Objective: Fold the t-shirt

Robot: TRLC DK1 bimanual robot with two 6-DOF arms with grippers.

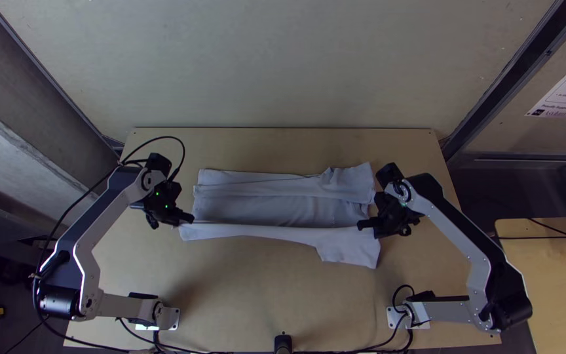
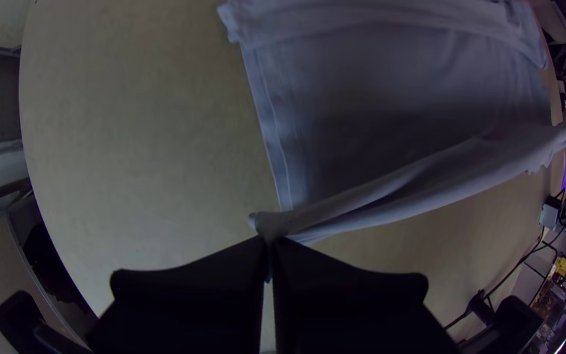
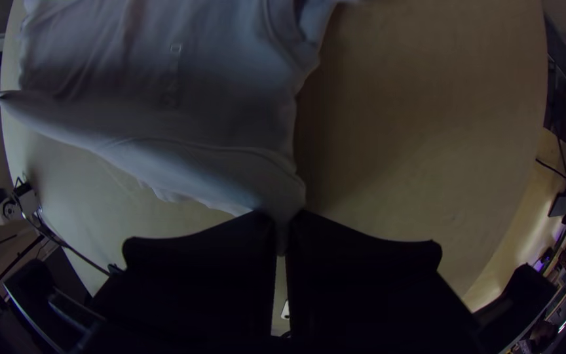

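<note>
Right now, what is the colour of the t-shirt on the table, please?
The t-shirt is light grey, slightly bluish; the top view shows this best.

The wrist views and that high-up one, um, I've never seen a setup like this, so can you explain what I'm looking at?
You're looking at two robot arms, left and right, mounted at a light wooden table. The top view comes from a fixed camera high above the table's near edge. The other two come from cameras on the arms' wrists, each with that arm's own black fingers at the bottom edge.

On the table lies a pale t-shirt, with a strip folded in along its far side. The left gripper pinches one end of the shirt's near side, and the right gripper pinches the other, so both hold the same garment.
</note>
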